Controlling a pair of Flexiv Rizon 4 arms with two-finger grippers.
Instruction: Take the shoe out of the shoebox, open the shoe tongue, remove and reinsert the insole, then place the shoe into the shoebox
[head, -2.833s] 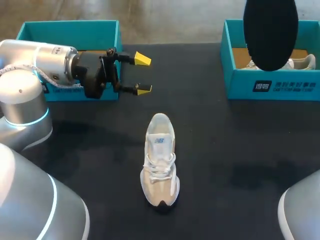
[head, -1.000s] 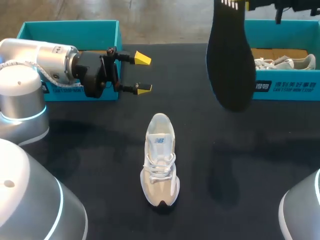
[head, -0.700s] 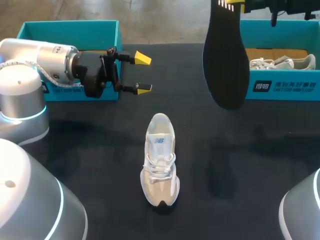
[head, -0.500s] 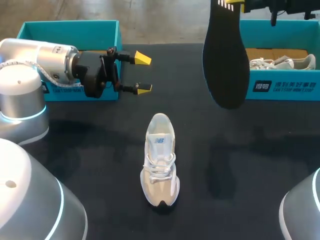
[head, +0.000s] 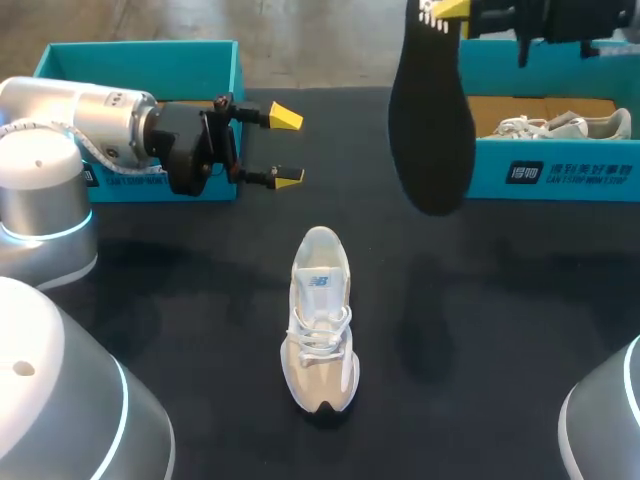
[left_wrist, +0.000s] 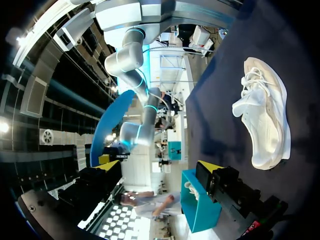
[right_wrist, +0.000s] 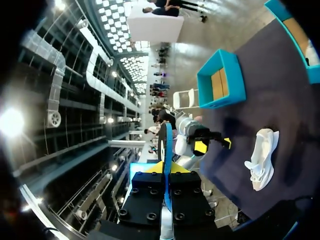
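1. Hanging over the far right part of the dark worktop (head: 480, 300), the black insole (head: 430, 120) is gripped at its narrower upper end by the right pincer (head: 447, 10). The yellow tips are clenched on it from both sides.
2. The insole dangles clear of the worktop, broad end down, in front of the near-left corner of the right shoebox (head: 560, 170).
3. The white shoe (head: 320, 320) stands upright on its sole at the middle of the worktop. Its toe points towards the robot and its heel towards the far edge.
4. The left pincer (head: 282, 148) hovers released, fingers spread wide with nothing between them. It sits just beside the left shoebox (head: 140, 65), beyond the shoe's heel and well apart from it.
5. A second pale shoe (head: 560, 125) lies inside the right shoebox.
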